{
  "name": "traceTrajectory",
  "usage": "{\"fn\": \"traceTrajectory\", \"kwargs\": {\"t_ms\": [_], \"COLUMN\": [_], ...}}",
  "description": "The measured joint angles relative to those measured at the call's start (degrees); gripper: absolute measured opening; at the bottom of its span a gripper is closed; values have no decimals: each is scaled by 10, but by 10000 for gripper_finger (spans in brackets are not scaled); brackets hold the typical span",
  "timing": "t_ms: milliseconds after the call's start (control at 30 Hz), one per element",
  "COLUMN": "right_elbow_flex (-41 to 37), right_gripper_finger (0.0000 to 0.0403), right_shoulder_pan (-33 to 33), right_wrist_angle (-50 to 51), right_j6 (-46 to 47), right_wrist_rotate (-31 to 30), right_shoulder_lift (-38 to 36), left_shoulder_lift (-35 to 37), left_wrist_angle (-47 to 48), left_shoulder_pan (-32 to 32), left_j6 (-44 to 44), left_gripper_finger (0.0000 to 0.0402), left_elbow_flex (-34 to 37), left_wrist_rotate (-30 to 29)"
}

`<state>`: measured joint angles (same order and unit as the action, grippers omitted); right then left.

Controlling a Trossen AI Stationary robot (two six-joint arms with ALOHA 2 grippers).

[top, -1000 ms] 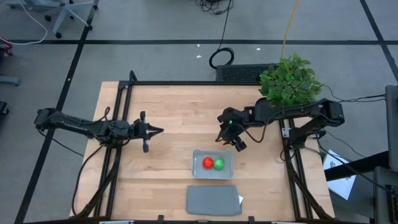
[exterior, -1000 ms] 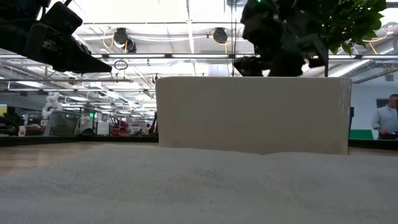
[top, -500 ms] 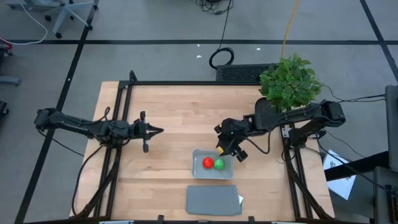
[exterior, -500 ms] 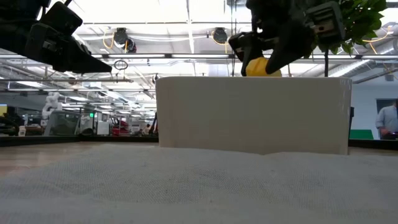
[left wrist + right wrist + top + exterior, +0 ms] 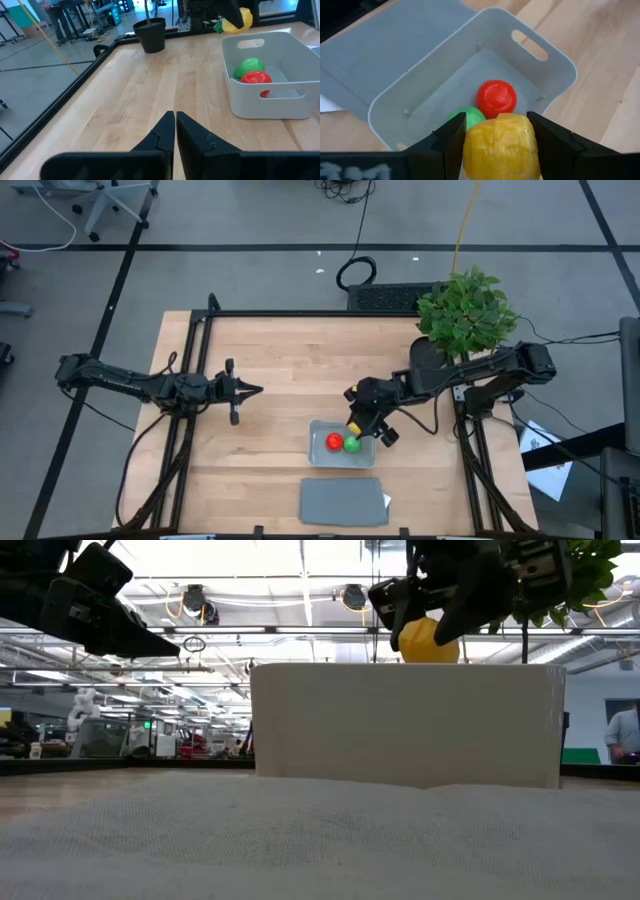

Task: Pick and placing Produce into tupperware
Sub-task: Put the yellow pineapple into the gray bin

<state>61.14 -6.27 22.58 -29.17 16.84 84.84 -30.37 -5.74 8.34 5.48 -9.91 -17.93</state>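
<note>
The tupperware (image 5: 322,452) stands on the table near the front edge; it also shows in the right wrist view (image 5: 555,65) and the left wrist view (image 5: 280,100). The red piece (image 5: 495,97) and the green piece (image 5: 468,116) lie on its floor. My right gripper (image 5: 362,423) is shut on the yellow piece (image 5: 501,145) above the tupperware's far right rim. My left gripper (image 5: 175,131) is shut and empty over the table's left part (image 5: 243,391). My right gripper pinches the yellow piece by its two sides (image 5: 470,145) between its two fingers. The fingers slant down from the table's far right side. The piece is lifted clear, above the tupperware's rim, as the low view (image 5: 428,640) shows.
A flat grey lid (image 5: 343,501) lies at the front edge, near the tupperware. A leafy potted plant (image 5: 466,310) stands at the far right corner; its black pot (image 5: 150,34) shows in the left wrist view. Bare wood lies between my left gripper and the tupperware.
My right gripper has carried the yellow piece toward the table's near edge, from beyond the tupperware to above its far right rim. My left gripper has kept still.
</note>
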Motion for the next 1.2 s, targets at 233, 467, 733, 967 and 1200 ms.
{"fn": "traceTrajectory", "kwargs": {"t_ms": [233,467,733,967,1200], "right_elbow_flex": [0,0,0,0,0], "right_gripper_finger": [187,187,187,187,187], "right_shoulder_pan": [-20,-51,-76,-88,-93], "right_wrist_angle": [-10,-14,-14,-14,-13], "right_j6": [2,15,30,30,30], "right_wrist_rotate": [0,0,1,0,0], "right_shoulder_lift": [0,0,0,0,0], "left_shoulder_lift": [0,0,0,0,0], "left_wrist_angle": [0,0,-1,-4,-4], "left_shoulder_pan": [0,0,0,0,0], "left_j6": [-3,-5,-10,-9,-9], "left_gripper_finger": [21,21,21,21,21], "left_elbow_flex": [0,0,0,0,0], "left_wrist_rotate": [0,0,-1,-1,-1]}}
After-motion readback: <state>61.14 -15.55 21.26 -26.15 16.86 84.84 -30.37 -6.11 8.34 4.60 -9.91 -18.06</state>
